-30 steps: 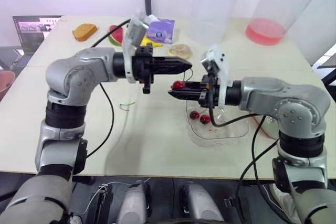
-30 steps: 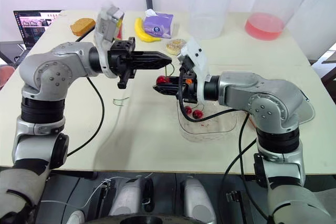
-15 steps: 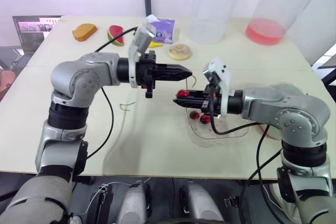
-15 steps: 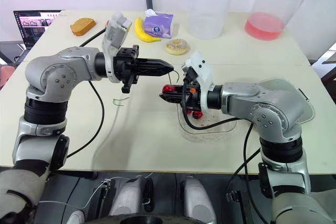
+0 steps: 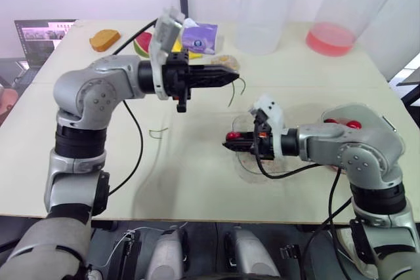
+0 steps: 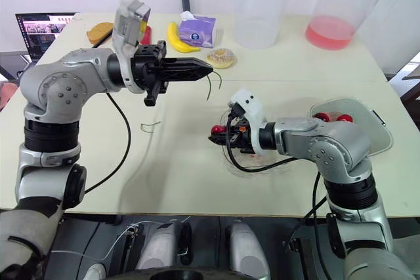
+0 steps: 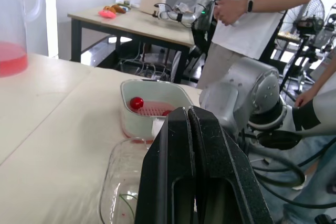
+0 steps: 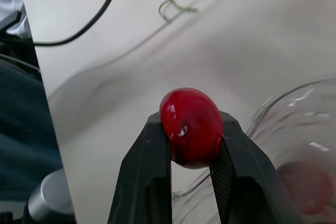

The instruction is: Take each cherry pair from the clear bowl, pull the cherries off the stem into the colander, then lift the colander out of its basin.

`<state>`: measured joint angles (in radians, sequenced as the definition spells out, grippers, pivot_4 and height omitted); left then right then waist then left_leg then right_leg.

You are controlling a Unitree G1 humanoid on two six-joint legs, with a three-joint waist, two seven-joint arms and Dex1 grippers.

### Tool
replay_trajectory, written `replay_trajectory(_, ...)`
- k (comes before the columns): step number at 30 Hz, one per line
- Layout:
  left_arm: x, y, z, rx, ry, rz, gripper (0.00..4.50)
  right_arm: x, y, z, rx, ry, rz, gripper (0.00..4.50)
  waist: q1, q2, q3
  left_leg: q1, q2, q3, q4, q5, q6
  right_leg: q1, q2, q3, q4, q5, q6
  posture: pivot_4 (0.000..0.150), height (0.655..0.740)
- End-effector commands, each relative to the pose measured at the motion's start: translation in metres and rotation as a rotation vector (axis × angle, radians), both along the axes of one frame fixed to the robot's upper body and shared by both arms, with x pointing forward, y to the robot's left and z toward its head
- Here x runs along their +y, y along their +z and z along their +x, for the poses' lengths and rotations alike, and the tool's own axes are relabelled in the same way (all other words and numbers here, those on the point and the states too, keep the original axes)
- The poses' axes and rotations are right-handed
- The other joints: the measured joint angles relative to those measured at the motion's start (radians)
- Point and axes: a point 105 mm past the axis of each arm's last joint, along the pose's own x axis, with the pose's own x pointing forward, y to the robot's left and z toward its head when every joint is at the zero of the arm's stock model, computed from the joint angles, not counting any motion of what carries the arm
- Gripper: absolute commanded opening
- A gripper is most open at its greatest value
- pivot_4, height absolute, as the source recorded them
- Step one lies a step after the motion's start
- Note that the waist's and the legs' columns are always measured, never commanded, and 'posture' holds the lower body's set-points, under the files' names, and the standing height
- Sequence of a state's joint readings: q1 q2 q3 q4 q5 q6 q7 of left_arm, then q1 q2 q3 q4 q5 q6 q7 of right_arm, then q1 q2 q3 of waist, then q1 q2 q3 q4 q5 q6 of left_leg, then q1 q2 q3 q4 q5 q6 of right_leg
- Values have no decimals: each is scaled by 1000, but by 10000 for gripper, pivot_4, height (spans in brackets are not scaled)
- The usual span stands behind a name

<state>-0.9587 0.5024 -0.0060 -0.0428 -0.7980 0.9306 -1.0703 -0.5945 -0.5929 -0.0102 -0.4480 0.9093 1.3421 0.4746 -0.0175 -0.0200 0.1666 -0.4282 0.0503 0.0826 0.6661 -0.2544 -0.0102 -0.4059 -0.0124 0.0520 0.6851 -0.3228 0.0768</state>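
The tan table point(image 5: 184, 175) holds a clear bowl point(image 5: 244, 170). A white basin point(image 6: 380, 122) sits right of the bowl, a green stem point(image 6: 151, 124) lies left of it, and a donut point(image 6: 222, 58) and banana point(image 6: 177, 37) lie behind it.

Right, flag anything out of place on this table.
A loose green stem lies on the table, left of the clear bowl, in no container. Nothing else stands out: the left gripper pinches a bare stem, the right gripper holds a cherry.

Red cherry point(image 8: 190, 127) beside clear bowl point(image 7: 118, 182) rim
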Motion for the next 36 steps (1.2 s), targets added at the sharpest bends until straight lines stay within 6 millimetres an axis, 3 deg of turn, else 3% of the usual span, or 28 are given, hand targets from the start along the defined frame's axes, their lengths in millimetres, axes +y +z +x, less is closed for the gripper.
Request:
replay_trajectory(1, 3, 6, -7, -51, -11, 3, 0, -5, 33, -5, -115, -3, 65, 5012, 0, 0, 0, 0, 0, 0, 0, 0, 0, 0, 0, 0, 0, 0, 0, 1500, 7400)
replay_trajectory(5, 5, 1, -8, -58, -5, 28, 0, -27, 37, -10, -143, -85, 36, 5012, 2, 0, 0, 0, 0, 0, 0, 0, 0, 0, -1, 0, 0, 0, 0, 1500, 7400)
replay_trajectory(13, 10, -5, -8, -60, 14, 49, 0, -152, 45, -5, -234, -689, -71, 5012, 1, 0, 0, 0, -1, 0, 0, 0, 1, 1, -2, 0, -1, 0, 0, 1500, 7400)
replay_trajectory(19, 11, -7, -9, -53, 17, 46, 0, -227, 33, -25, -193, -1123, -178, 5012, 1, 0, 0, 0, 0, 0, -1, 1, -1, 1, 0, 1, -1, 0, 0, 1500, 7400)
replay_trajectory(26, 10, -7, -9, -52, 18, 41, 0, -234, 2, -32, -85, -1198, -266, 5012, -1, 0, 0, 1, 0, 0, -1, 1, -1, 1, 1, 1, -1, 0, 0, 1500, 7400)
replay_trajectory(32, 10, -7, -8, -55, 22, 40, 0, -238, -5, -24, -83, -1236, -252, 5012, 1, 0, 0, 1, -1, 0, -1, 1, -1, 1, 1, 1, -1, 0, 0, 1500, 7400)
replay_trajectory(36, 10, -7, -7, -55, 24, 39, 0, -237, -2, -19, -104, -1243, -225, 22672, 2, 0, 0, 1, -1, 0, -1, 1, -1, 1, 1, 1, -1, 0, 0, 1500, 7400)
